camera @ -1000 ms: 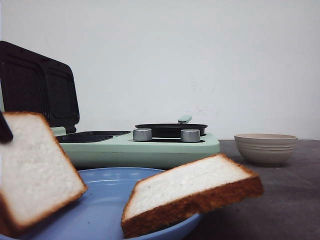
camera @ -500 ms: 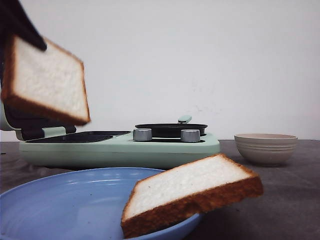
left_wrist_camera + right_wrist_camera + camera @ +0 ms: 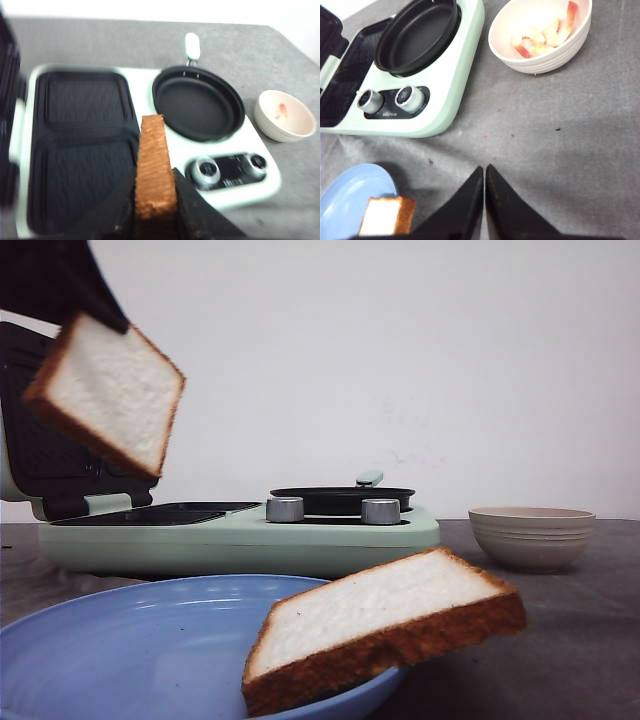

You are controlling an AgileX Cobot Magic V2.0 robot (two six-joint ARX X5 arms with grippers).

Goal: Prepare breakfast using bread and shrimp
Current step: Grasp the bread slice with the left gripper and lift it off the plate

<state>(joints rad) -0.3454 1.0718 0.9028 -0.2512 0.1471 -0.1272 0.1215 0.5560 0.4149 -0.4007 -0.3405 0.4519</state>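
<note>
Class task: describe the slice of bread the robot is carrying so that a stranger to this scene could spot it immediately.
Start at the mint-green breakfast maker with its lid up. Above its dark grill plates hangs a slice of bread, pinched by the left gripper. Unlike the other slice leaning on the blue plate, it is airborne.

White bread (image 3: 110,395) with brown crust, blue plate (image 3: 150,640), mint-green cooker (image 3: 240,540), beige bowl (image 3: 531,537).

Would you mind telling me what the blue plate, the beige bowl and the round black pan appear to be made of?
The blue plate looks like glazed ceramic or melamine; its glossy surface shows soft highlights. The beige bowl seems matte ceramic or stoneware, with ribbed bands round its wall. The round black pan is probably non-stick coated metal, dark with a dull satin sheen.
</note>
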